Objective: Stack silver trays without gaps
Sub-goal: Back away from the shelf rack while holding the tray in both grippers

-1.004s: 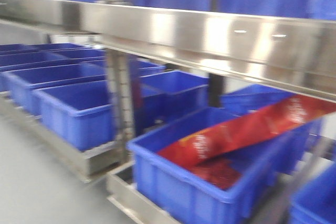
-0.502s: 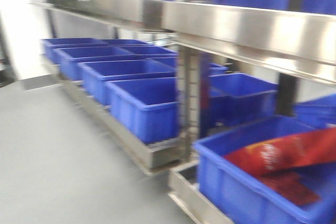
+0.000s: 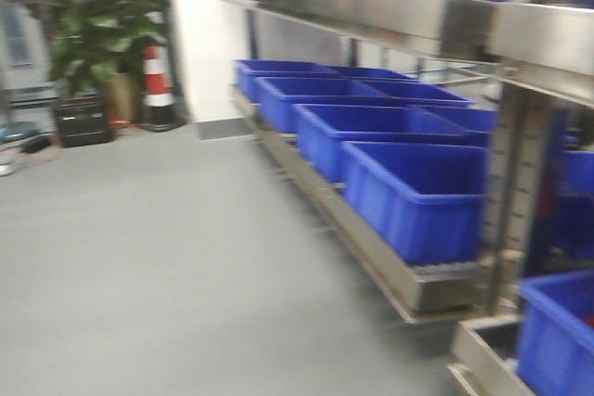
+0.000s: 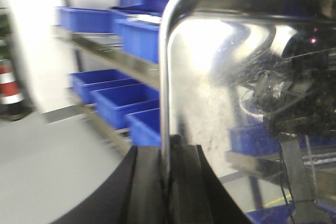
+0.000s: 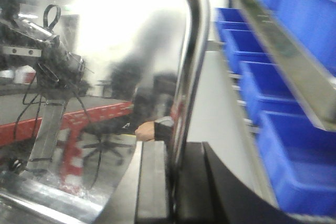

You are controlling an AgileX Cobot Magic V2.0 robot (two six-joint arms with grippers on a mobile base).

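In the left wrist view a mirror-shiny silver tray (image 4: 210,77) stands on edge and fills the right half of the frame. Its rounded rim runs down between my black fingers, and the left gripper (image 4: 167,182) is shut on that rim. The right wrist view shows a silver tray (image 5: 105,51) on edge too, reflecting a room and an arm. The right gripper (image 5: 174,187) is shut on its rim. I cannot tell whether both grippers hold the same tray. Neither trays nor grippers appear in the front view.
A steel rack along the right carries a row of blue bins (image 3: 418,192) on its low shelf under a steel shelf rail (image 3: 371,6). Grey floor (image 3: 167,257) spreads to the left. A potted plant (image 3: 102,16) and a striped cone (image 3: 158,85) stand at the far wall.
The front view has swung left along the rack. The bin with the red bag has mostly left the frame, and the floor, plant and cone have come into view.
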